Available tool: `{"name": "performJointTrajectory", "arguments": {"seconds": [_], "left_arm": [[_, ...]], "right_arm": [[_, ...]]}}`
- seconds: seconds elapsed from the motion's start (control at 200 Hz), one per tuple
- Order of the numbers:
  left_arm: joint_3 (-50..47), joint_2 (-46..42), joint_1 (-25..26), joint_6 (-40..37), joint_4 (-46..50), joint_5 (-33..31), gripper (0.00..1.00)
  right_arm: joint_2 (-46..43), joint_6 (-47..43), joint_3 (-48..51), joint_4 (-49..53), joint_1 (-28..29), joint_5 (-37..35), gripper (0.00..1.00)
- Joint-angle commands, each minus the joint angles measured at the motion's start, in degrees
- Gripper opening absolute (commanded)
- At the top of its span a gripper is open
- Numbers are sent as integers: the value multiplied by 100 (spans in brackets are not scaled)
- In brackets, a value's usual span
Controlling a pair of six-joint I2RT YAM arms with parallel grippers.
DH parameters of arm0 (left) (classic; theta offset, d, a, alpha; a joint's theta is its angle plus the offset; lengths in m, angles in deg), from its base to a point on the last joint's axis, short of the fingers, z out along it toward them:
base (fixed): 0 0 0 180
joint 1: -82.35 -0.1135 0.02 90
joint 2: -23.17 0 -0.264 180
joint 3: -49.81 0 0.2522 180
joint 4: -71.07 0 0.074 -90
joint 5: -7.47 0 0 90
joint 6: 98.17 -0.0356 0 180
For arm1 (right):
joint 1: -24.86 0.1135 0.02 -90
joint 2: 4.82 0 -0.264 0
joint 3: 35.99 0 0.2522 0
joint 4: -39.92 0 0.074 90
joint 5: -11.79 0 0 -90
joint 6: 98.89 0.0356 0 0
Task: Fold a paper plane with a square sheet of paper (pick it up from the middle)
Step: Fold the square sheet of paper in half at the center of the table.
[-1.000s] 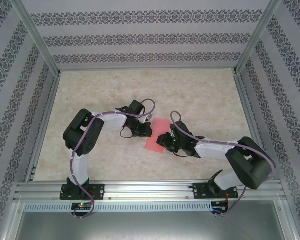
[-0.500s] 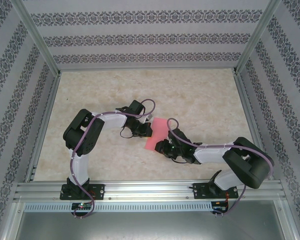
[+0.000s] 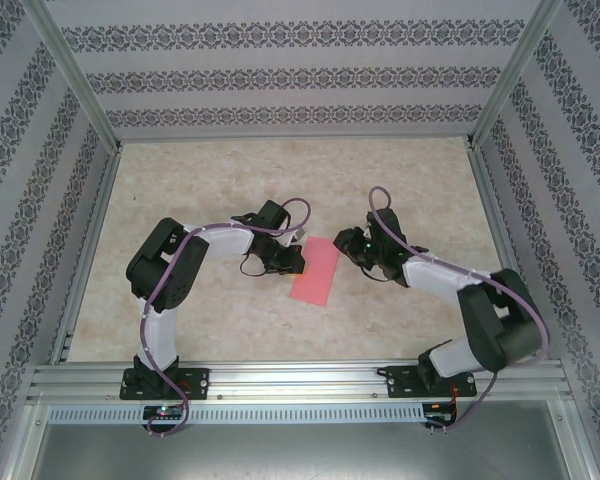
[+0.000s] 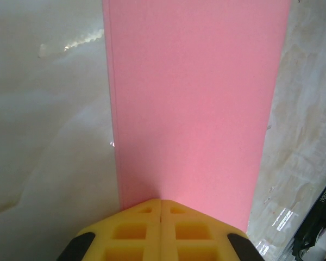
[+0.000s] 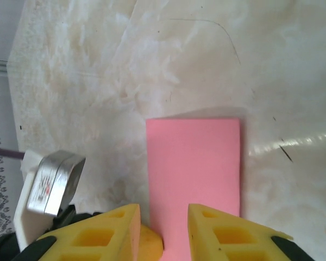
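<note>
Marbled beige tabletop [image 3: 210,180] carries the square sheet of paper [image 3: 315,270] near its middle, between the two arms. It lies flat as a narrow pink-red rectangle, apparently doubled over, with a layered edge along one long side in the left wrist view. I judge it nearly weightless, limp and easily crumpled. On this glossy surface it probably slides at a touch, so one end wants pinning while the other is lifted. A flat sheet offers fingers no lip, so the best hold is likely a free long edge or a corner, taken gently. The left gripper [image 4: 161,204] has its fingers pressed together, tips down on the paper's near end, pinning rather than pinching it. The right gripper [image 5: 164,215] stands partly open with nothing between its fingers, just beside the sheet's opposite side. Patterned walls [image 3: 280,80] enclose the table.
</note>
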State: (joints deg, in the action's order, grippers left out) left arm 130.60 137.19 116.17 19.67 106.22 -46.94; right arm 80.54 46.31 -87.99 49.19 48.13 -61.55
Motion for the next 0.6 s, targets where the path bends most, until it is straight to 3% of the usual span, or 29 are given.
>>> {"name": "performJointTrajectory", "arguments": {"seconds": [0.0,0.345,0.485,0.594], "left_arm": [[-155,235,87,-128,542,-444,0],[-170,187,81,-151,577,-426,0],[-208,38,81,-113,522,-320,0],[-260,-240,81,-5,429,-220,4]], "right_arm": [[508,-338,-462,-106,-117,427,30],[2112,-414,-1035,-201,-343,603,29],[1957,-511,-1064,-193,-344,864,31],[1444,-718,-1194,369,-291,728,33]]}}
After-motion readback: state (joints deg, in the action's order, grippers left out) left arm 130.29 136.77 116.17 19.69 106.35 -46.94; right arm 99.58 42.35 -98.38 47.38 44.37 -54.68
